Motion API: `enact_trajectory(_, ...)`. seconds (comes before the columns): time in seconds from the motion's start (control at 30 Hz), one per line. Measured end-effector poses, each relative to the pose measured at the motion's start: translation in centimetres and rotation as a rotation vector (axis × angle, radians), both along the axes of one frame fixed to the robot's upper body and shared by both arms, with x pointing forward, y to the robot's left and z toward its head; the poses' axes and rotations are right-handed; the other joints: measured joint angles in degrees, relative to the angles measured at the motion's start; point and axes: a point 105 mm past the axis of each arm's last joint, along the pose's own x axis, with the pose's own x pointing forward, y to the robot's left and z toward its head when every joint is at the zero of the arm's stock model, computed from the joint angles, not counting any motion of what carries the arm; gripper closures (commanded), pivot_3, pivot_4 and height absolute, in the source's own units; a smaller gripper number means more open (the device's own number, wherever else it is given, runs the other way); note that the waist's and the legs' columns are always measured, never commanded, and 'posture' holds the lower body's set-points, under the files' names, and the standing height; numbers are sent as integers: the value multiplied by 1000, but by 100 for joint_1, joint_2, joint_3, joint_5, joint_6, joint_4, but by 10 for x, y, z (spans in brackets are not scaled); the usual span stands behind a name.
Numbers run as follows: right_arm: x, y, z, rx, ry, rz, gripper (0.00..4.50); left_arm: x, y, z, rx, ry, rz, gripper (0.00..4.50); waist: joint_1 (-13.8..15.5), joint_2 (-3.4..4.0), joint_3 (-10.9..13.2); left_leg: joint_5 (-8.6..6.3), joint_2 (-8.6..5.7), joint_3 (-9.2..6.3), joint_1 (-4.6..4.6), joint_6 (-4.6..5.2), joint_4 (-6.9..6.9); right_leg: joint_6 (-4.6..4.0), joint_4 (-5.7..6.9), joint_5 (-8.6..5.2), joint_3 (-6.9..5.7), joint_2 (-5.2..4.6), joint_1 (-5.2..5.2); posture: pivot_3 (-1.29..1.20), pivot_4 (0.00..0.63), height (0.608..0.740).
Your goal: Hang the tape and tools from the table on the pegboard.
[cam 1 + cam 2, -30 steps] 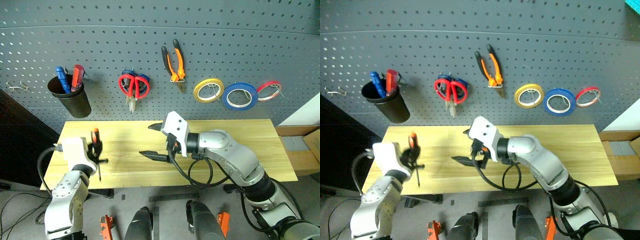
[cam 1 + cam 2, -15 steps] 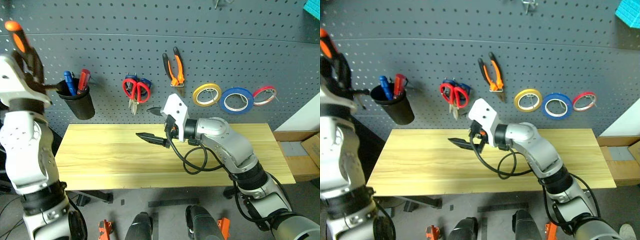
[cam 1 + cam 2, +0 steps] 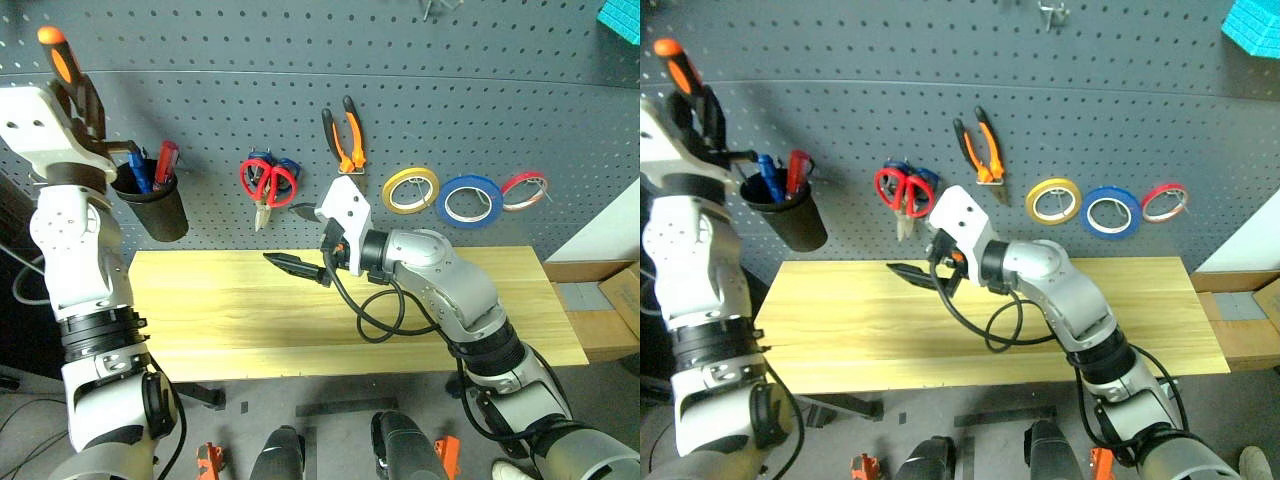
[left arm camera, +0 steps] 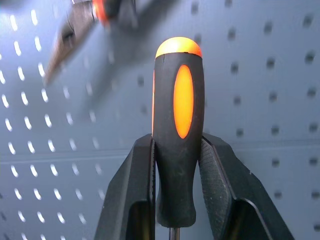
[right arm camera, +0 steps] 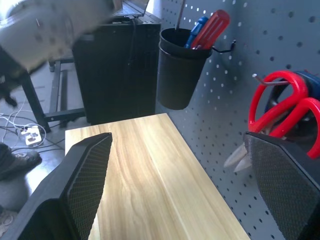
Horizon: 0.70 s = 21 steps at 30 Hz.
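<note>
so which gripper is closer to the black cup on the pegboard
Left. The left gripper, shut on the screwdriver, is right beside the black cup. The right gripper hangs open over the table, near the red-handled scissors.

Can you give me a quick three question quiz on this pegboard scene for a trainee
1. What is the left gripper shut on?
2. True or false: the red-handled scissors lie on the table.
3. Which tape ring hangs between the other two on the pegboard: yellow, blue or red?

Key
1. The screwdriver, by its orange-and-black handle.
2. False; they hang on the pegboard.
3. The blue tape.
</note>
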Motion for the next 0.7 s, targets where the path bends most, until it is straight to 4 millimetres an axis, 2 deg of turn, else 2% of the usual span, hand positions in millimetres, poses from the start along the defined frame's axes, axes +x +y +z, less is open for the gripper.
enact_trajectory(0.13,0,-1,1,7,0,-4,0,0,2,-17,-18,33,18,2031,-63,2,-1,0,1,2,2,0,0,-1,6,3,3,0,-3,-118,135,740)
enact_trajectory(0.27,-1,-1,2,7,-4,-3,0,-2,-6,-25,-50,50,-1,926,-79,1,-3,0,1,0,1,1,4,-2,11,4,3,0,-3,-122,131,740)
enact_trajectory(0.37,-2,-2,4,7,-13,-1,0,1,-14,-31,-127,141,-18,42,-95,-1,-8,-8,0,0,2,20,6,5,12,9,5,0,0,-107,127,740)
enact_trajectory(0.47,-4,-5,4,18,-12,-2,0,-5,-31,-38,-162,237,-44,42,-97,-1,-28,-7,-3,-1,1,20,8,9,11,12,10,0,3,-81,116,740)
enact_trajectory(0.57,-2,-22,-1,35,1,-45,0,-22,-55,-41,-93,260,-113,42,-80,0,-81,-7,-2,1,1,19,5,8,6,12,12,1,1,-60,105,740)
enact_trajectory(0.63,0,-38,-10,57,30,-90,0,-35,-70,-52,-46,296,-163,42,-43,18,-154,-7,-2,6,8,18,5,8,1,12,18,1,10,-54,96,740)
enact_trajectory(0.7,3,-53,-20,87,58,-161,0,-44,-82,-71,-14,357,-193,42,-28,40,-202,-8,-3,11,11,22,4,8,2,12,24,3,11,-50,84,740)
